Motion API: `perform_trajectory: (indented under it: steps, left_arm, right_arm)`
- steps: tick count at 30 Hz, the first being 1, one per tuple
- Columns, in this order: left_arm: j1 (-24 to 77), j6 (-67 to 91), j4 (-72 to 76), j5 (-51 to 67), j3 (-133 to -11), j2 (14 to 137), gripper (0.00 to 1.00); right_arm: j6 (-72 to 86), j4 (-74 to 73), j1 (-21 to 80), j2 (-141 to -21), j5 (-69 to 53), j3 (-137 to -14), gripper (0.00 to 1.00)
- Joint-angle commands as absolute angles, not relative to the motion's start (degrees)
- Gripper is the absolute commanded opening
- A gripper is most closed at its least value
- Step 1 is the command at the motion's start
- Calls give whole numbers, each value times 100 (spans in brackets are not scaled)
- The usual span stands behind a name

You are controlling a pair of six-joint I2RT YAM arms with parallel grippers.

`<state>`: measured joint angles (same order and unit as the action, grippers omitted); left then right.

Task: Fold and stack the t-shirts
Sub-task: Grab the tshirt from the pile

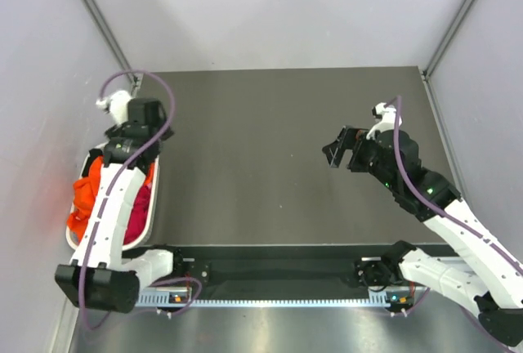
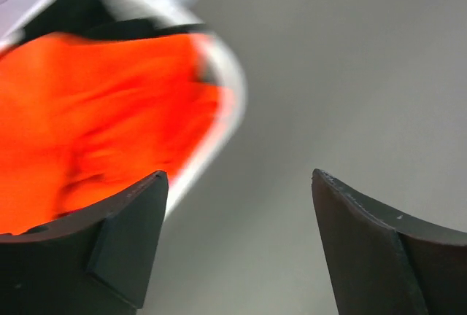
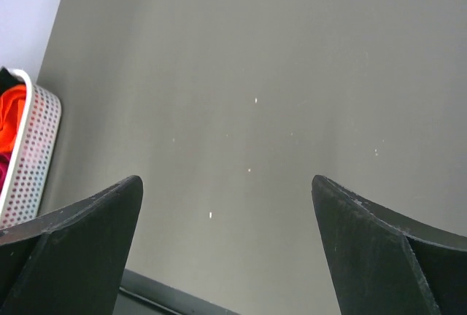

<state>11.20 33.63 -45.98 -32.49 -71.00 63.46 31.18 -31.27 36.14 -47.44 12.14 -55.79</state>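
The t-shirts lie bunched in a white perforated basket (image 1: 154,194) at the table's left edge. In the top view an orange one (image 1: 84,194) and a magenta one (image 1: 140,204) show. In the left wrist view the orange shirt (image 2: 87,111) fills the basket, with black cloth (image 2: 87,9) behind it. No blue shirt shows. My left gripper (image 1: 131,139) hangs over the basket's far end; its own view (image 2: 237,176) shows it open and empty, above the rim (image 2: 228,111). My right gripper (image 1: 335,153) is open and empty above the bare table at the right (image 3: 226,180).
The dark grey table (image 1: 270,149) runs from the basket to the right frame post. Pale walls close in the left, back and right sides. The basket (image 3: 33,147) also shows at the left edge of the right wrist view. A black rail (image 1: 278,267) runs along the near edge.
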Motion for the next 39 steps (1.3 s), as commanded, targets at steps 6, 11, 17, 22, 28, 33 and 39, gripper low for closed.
perform_trajectory:
  steps: [6,11,17,22,28,33,39]
  left_arm:
    - [-921,5314,-5501,-4086,-6943,6670,81]
    - [-1582,6089,-5755,-4690,-6707,7101,82]
    - [-1898,5977,-5143,-4676,-5907,7006,84]
    - [-2021,5416,-4492,-4325,-5651,6926,14]
    - [-2013,4677,-4326,-3241,-6921,6812,0]
    - [-1785,4560,-3113,-1470,-7557,6188,0]
    - [-734,4842,-1727,1448,-8840,6652,0]
  right_arm:
    - [2839,-2461,3656,-4465,774,-5282,100]
    - [2760,-2443,3656,-4517,379,-5335,100]
    - [2654,-2619,3656,-4588,150,-5440,100]
    - [2672,-2716,3656,-4509,123,-5476,100]
    - [2883,-2690,3656,-4456,114,-5379,100]
    - [2953,-2804,3656,-4631,114,-5475,100]
    - [3093,-2856,3656,-4746,167,-5686,100]
